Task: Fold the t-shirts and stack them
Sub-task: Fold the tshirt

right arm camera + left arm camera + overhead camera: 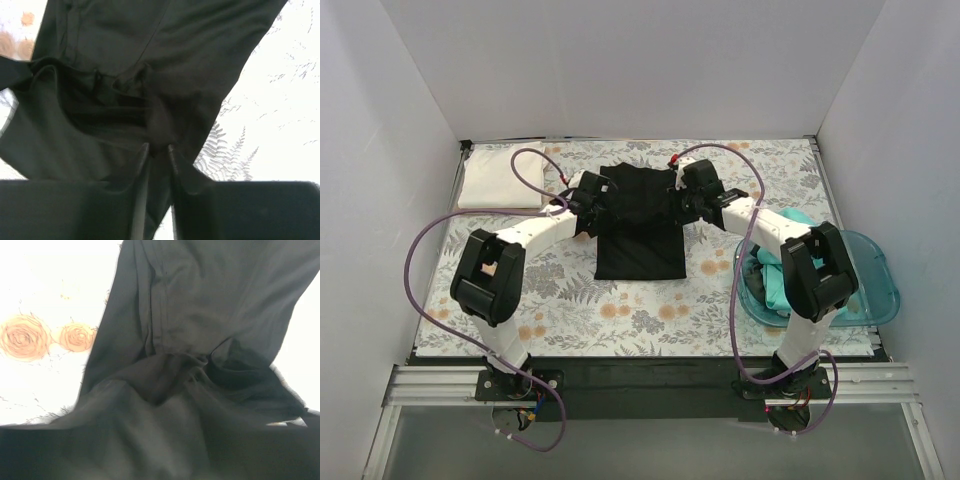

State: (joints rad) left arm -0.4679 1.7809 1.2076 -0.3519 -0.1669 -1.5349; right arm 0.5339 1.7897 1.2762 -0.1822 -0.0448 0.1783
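Shows right claw (158, 148) open over black t-shirt (640, 240), clear in wrist view only; cannot tell left claw's (595, 195) hold; blue bin (886, 290) at right.

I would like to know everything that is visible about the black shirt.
The black shirt is plain, soft, matte cloth with a stitched seam. It lies mostly flat near the middle of the floral cover, in a roughly rectangular shape. The right gripper is open over a bunched fold at its right edge. The left gripper is at its left edge, with its grip hidden by cloth.
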